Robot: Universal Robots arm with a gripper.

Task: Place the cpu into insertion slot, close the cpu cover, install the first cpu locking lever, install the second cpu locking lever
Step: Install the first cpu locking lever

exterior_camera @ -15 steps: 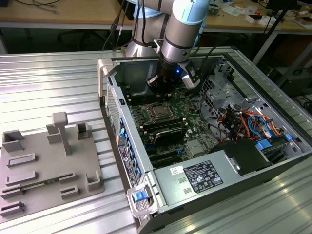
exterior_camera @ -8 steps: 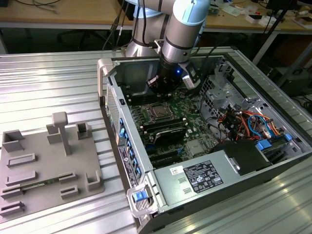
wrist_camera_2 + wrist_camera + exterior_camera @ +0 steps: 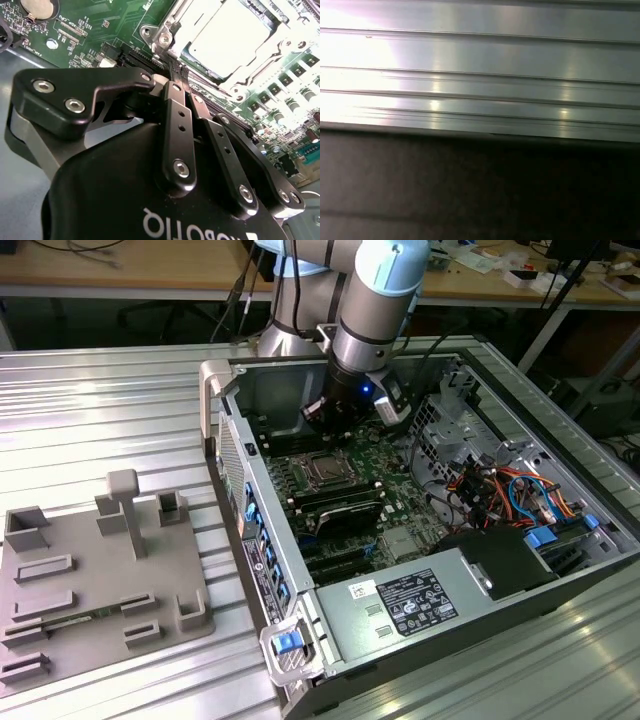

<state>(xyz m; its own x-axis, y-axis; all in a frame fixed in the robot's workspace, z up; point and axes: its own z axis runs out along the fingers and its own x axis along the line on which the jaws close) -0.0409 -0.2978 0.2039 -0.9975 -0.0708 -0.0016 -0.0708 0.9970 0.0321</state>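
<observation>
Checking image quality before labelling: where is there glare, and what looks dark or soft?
In the second wrist view, glare washes out the cpu and its cover; in the first wrist view, bright streaks above, dark blurred band below; the exterior view is evenly lit, the gripper shadowed.

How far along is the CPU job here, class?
Done: the cpu lies in the slot, with the cover down around it. In hand: the gripper, fingers together and holding nothing, sits by the socket's corner, at a thin lever along the cover's edge. Left: I cannot tell whether either lever is latched.
</observation>
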